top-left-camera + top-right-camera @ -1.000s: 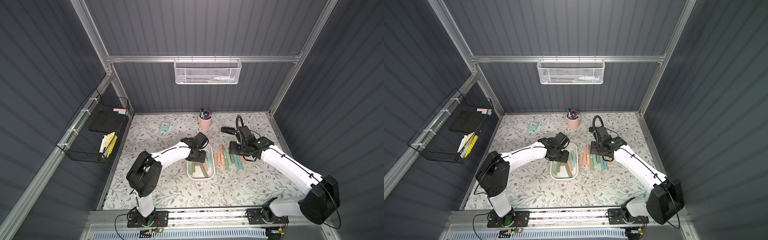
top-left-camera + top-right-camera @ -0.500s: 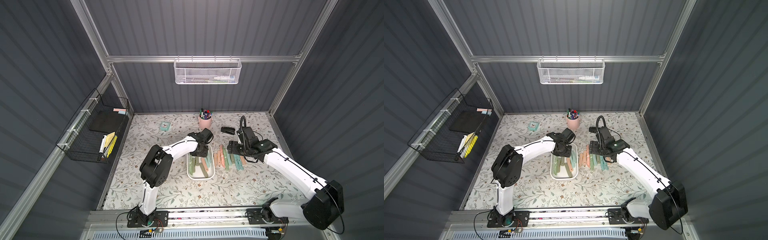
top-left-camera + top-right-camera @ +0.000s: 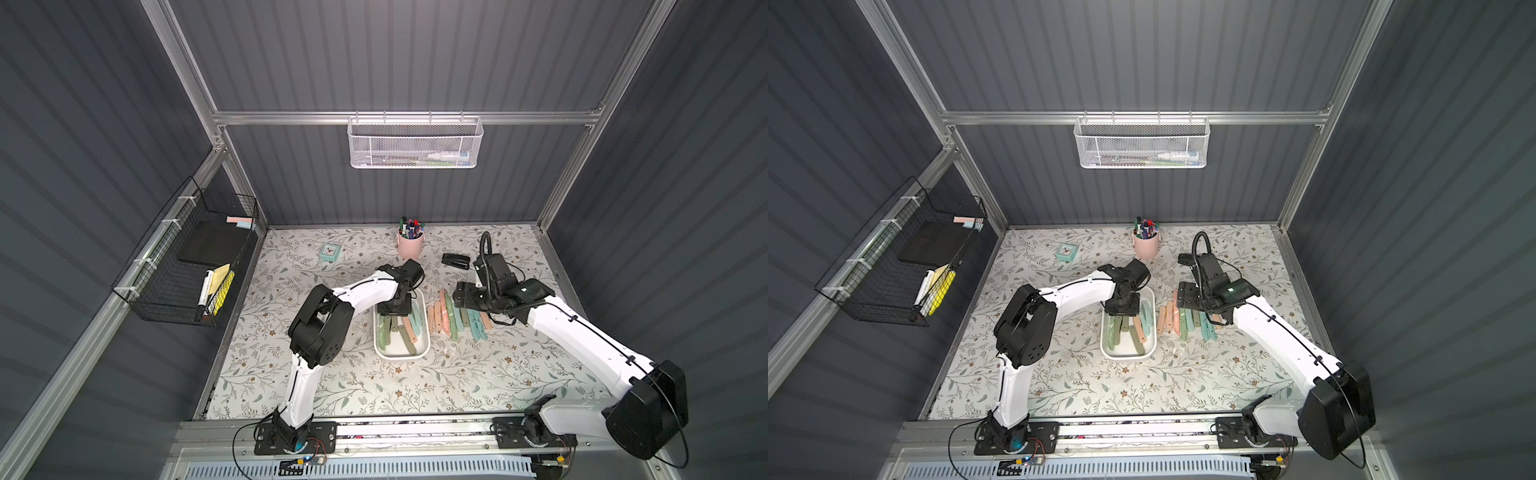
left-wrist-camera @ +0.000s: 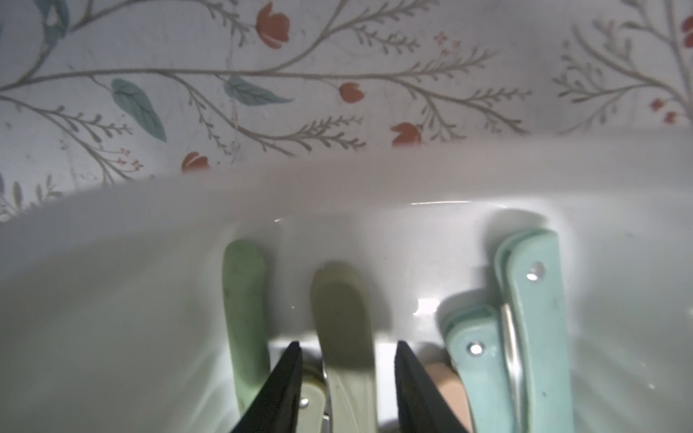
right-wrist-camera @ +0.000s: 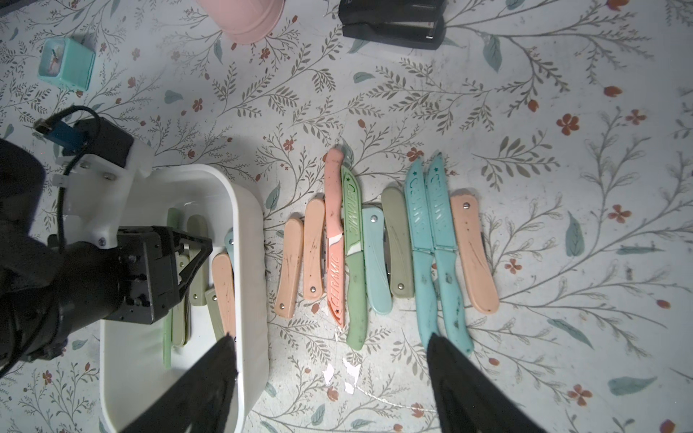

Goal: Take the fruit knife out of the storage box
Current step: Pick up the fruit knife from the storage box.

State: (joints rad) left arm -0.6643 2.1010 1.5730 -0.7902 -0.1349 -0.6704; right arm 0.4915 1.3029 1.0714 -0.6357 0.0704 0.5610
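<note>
The white storage box lies mid-table with several folded fruit knives in it. My left gripper reaches down into its far end. In the left wrist view its black fingertips stand narrowly open on either side of an olive fruit knife, and a sliver of white box floor shows beside one finger. A pale green knife and teal knives flank it. My right gripper hangs wide open and empty over a row of knives laid right of the box.
At the back stand a pink pen cup, a black stapler and a small teal clock. A black wire basket hangs on the left wall. A white mesh basket hangs on the back wall.
My left gripper has swung to the box's far end, dropped in, and narrowed its jaws around the olive knife. My right gripper has drawn slightly back and opened a little wider.
</note>
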